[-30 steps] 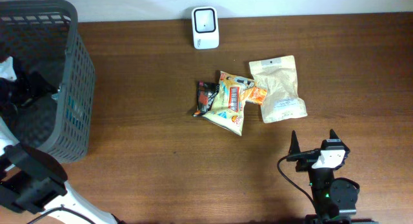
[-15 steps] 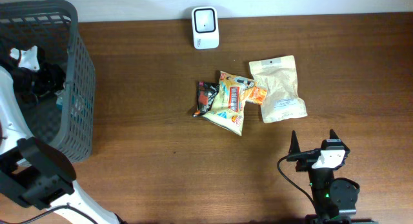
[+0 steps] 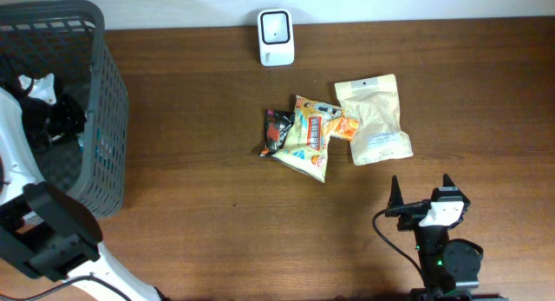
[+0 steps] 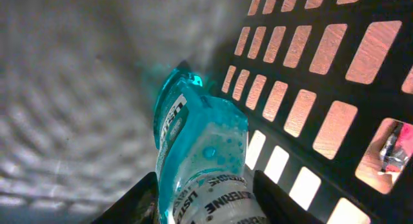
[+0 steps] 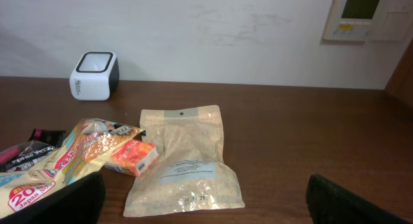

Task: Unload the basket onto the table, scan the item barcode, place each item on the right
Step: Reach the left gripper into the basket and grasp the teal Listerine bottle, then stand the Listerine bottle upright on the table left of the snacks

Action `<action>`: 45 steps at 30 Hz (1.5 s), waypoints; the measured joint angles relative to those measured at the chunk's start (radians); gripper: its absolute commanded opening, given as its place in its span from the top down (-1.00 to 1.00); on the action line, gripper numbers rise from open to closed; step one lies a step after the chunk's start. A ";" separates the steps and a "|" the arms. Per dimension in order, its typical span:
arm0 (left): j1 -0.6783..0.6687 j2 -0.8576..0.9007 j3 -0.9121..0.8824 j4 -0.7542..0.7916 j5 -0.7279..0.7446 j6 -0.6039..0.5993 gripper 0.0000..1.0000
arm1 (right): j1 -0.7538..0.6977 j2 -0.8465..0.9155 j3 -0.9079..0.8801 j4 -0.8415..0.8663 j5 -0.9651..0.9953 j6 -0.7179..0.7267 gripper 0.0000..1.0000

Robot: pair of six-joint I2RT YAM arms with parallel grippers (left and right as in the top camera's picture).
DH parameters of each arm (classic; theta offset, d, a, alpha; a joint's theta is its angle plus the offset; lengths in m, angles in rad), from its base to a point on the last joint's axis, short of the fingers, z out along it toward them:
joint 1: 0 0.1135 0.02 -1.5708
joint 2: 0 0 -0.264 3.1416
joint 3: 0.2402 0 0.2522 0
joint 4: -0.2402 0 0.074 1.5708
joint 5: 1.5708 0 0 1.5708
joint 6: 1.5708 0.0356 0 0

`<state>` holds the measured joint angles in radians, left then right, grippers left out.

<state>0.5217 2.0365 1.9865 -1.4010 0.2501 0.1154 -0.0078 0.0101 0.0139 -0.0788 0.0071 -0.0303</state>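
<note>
Reaching into the dark grey plastic lattice basket (image 3: 104,119) at the left end of the brown wooden bench (image 3: 191,119), the left arm has its wrist down inside the walls. The left wrist view shows a clear plastic bottle of teal-blue liquid with a white printed label (image 4: 197,143) standing on the basket floor against the lattice wall. Its near end sits between the black left fingers (image 4: 139,201). These stand narrow, one close on each side of the bottle; whether they press it cannot be told.

A small white box-shaped barcode scanner (image 3: 276,36) stands at the far edge of the bench by the wall, well apart from the basket. Near the middle of the bench lies a loose cluster of packets. A small black packet (image 3: 277,130) is on its left side, and a yellow printed snack bag (image 3: 308,140) overlaps it. A small orange packet (image 3: 344,126) sits between the yellow bag and a flat beige paper pouch with a white label (image 3: 373,119).

The right arm sits at the near edge of the bench, just below the pouch. The black right fingers (image 5: 58,201) are spread wide and hold nothing, pointing toward the packets. A pale wall panel with a small screen (image 5: 361,14) hangs on the wall behind.
</note>
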 measured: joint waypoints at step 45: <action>-0.695 -0.054 0.789 -0.240 0.195 -0.120 0.92 | 0.000 0.000 0.000 0.000 0.000 0.000 -0.97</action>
<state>-0.1730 1.9827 2.7758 -1.6405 0.4454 -0.0048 -0.0078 0.0101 0.0139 -0.0788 0.0071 -0.0303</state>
